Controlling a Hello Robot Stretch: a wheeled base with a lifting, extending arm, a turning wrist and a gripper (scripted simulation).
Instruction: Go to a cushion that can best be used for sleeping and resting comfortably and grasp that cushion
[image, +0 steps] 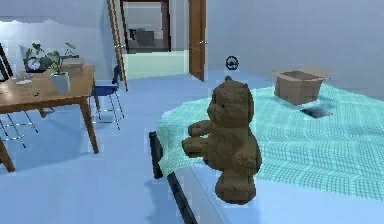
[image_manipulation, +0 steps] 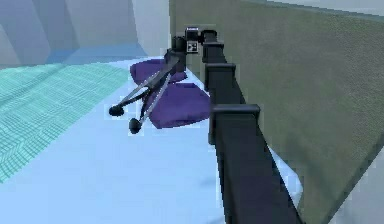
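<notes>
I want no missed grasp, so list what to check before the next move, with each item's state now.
1. Target found: the purple soft cushion lies on the pale blue bed sheet: ok.
2. Reach: the dark square arm bar extends out to the cushion: ok.
3. Aim: the gripper has its far end at the cushion's left edge in the picture: ok.
4. Contact with the cushion: cannot tell.
5. Whether the gripper holds anything: cannot tell.
6. Room between the arm bar and the olive wall: cannot tell.
</notes>
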